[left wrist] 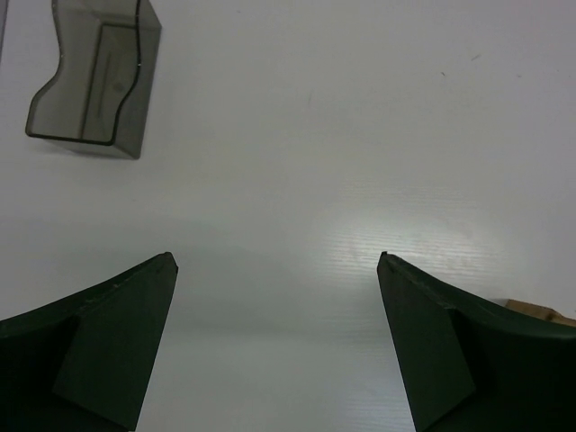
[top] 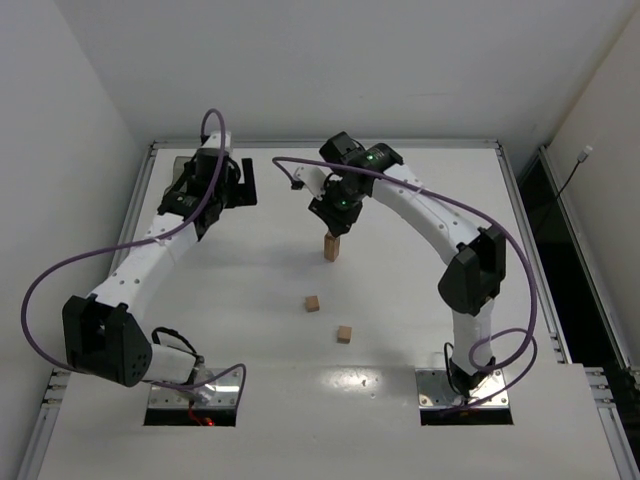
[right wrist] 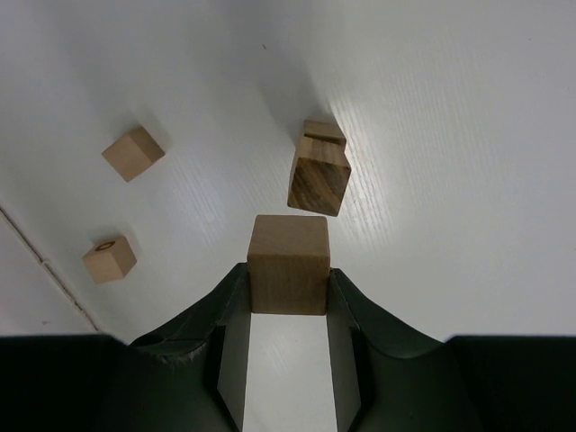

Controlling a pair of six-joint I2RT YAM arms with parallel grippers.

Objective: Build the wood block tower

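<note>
The top external view looks down from above and behind the arm bases over the whole table (top: 250,340). The left wrist view looks closely down between its fingers (left wrist: 108,342) at the table and grey bin (left wrist: 90,81). The right wrist view looks closely past its held block (right wrist: 288,261) at the tower (right wrist: 319,175) and two loose blocks (right wrist: 133,153) (right wrist: 110,259), which also show in the top view.

Lighting is bright, diffuse and overhead. A glare patch on the white table (left wrist: 396,243) lies at 3 o'clock in the left wrist view. Shadows are soft.
</note>
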